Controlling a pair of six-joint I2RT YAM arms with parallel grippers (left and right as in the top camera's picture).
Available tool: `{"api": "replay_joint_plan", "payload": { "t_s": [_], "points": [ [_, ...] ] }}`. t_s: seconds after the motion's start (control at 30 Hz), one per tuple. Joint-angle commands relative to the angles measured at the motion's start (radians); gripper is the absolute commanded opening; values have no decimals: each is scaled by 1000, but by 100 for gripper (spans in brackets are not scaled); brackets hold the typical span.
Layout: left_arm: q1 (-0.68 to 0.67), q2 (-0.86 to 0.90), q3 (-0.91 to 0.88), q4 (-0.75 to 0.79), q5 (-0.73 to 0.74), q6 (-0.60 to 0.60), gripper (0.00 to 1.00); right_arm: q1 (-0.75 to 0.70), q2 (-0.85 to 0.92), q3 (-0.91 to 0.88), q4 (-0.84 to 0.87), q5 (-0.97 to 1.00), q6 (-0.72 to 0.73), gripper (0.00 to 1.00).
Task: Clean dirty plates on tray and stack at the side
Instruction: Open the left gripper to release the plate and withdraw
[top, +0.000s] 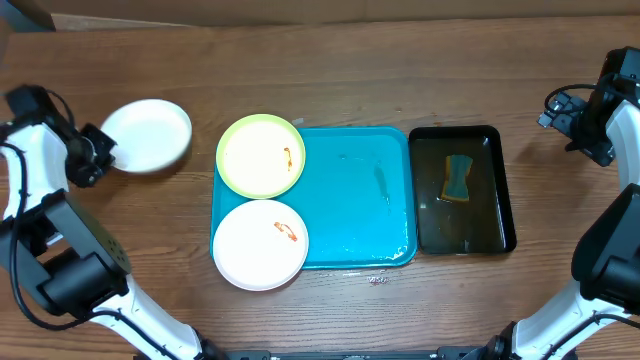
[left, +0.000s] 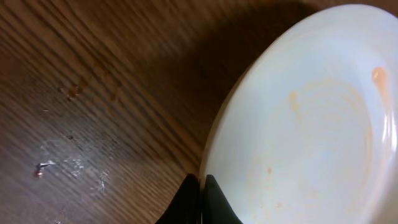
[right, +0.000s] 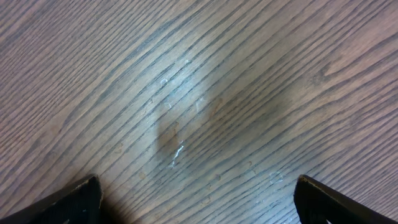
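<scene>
A white plate (top: 147, 134) is at the far left, off the turquoise tray (top: 360, 200). My left gripper (top: 100, 150) is shut on its left rim. In the left wrist view the plate (left: 317, 124) fills the right side, with faint orange traces, and my black fingers (left: 201, 193) pinch its edge. A lime green plate (top: 260, 155) and a second white plate (top: 260, 244) lie on the tray's left end, each with a small orange-red smear. My right gripper (top: 585, 125) is open and empty at the far right, over bare wood (right: 199, 124).
A narrow black tray (top: 497, 190) with a sponge (top: 458, 177) in dark liquid stands right of the turquoise tray. The turquoise tray's right half is bare and wet. A few small crumbs (top: 377, 279) lie on the table in front of it.
</scene>
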Motion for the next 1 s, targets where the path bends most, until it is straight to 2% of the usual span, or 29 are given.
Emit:
{"api": "replay_joint_plan", "payload": {
  "t_s": [0.0, 0.03, 0.07, 0.17, 0.2, 0.4, 0.6, 0.77, 0.97],
  "points": [
    [-6, 11, -61, 50, -7, 32, 4, 4, 1, 2, 4, 7, 5, 100],
    [-6, 11, -70, 66, -6, 31, 4, 4, 1, 2, 4, 7, 5, 100],
    [-7, 11, -73, 76, -6, 29, 9, 4, 1, 2, 4, 7, 5, 100],
    [-6, 11, -62, 73, 15, 30, 49, 4, 1, 2, 4, 7, 5, 100],
    [-6, 11, -51, 60, 37, 34, 53, 4, 1, 2, 5, 7, 5, 100],
    [-16, 3, 77, -111, 108, 53, 49, 4, 1, 2, 4, 7, 5, 100],
    [-88, -83, 134, -412, 167, 80, 48, 4, 1, 2, 4, 7, 5, 100],
    [-237, -175, 134, -608, 88, 145, 44, 4, 1, 2, 4, 7, 5, 100],
    [-445, -339, 134, -687, -28, 109, 45, 4, 1, 2, 4, 7, 5, 100]
  ]
}}
